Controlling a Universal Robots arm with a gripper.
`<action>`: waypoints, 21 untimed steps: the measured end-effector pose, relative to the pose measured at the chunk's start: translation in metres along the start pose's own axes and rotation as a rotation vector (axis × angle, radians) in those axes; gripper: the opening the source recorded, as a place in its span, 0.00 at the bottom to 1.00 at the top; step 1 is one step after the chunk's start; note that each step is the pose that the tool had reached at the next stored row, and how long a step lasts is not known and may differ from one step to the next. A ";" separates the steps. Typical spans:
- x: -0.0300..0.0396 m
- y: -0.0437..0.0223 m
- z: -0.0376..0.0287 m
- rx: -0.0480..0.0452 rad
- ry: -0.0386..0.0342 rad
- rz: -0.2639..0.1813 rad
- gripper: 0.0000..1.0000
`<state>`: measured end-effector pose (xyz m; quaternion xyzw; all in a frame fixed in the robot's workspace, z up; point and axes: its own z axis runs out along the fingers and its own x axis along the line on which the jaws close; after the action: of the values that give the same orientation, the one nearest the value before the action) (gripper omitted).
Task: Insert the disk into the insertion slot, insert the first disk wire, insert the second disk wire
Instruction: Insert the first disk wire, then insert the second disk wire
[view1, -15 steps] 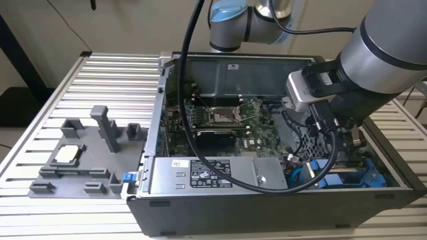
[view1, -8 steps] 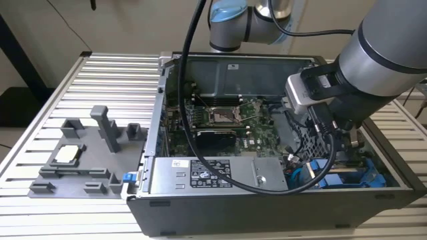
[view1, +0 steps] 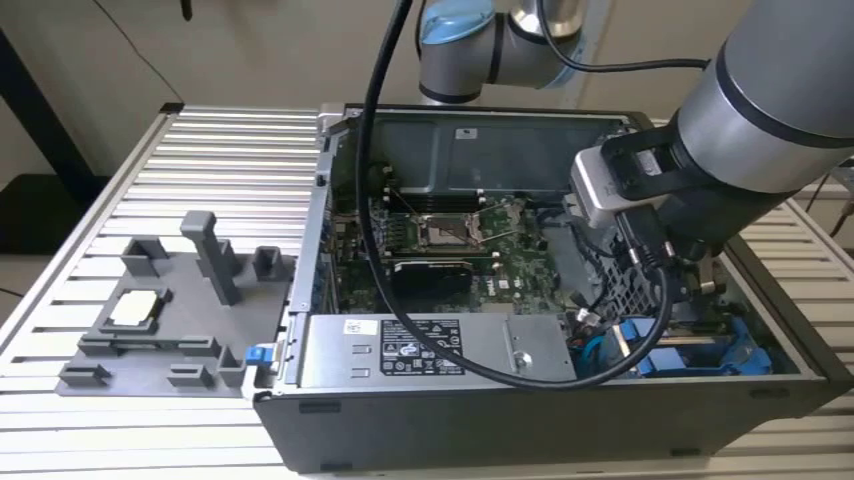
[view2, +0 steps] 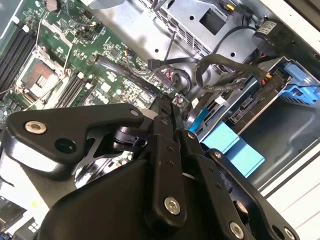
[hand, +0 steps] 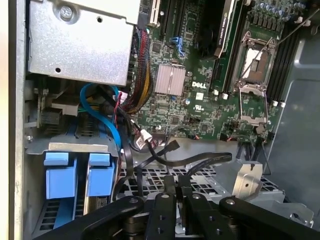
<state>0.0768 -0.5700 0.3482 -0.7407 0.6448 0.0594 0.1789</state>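
Black two-finger gripper (hand: 177, 185), closed, seemingly pinching a thin black disk wire (hand: 210, 159), near blue plastic-framed disk (hand: 60, 181) seated in low grey insertion slot (hand: 75, 146); wire best fed square, untwisted.

table (view1: 200, 150): ribbed bare metal | carrier frames (hand: 60, 182): smooth blue plastic | power supply (hand: 82, 40): dull sheet metal

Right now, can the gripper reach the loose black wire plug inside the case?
Probably yes: the gripper hangs close to the black wire plug, near the perforated cage, with only slack cables lying between them.
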 end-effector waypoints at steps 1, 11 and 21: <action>0.0000 0.0000 0.0000 0.0000 -0.0002 0.000 0.15; -0.0005 -0.0002 -0.0012 -0.0020 0.0070 -0.001 0.18; -0.0058 -0.0012 -0.0020 -0.0124 0.0780 -0.011 0.25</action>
<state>0.0767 -0.5652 0.3521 -0.7472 0.6467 0.0335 0.1494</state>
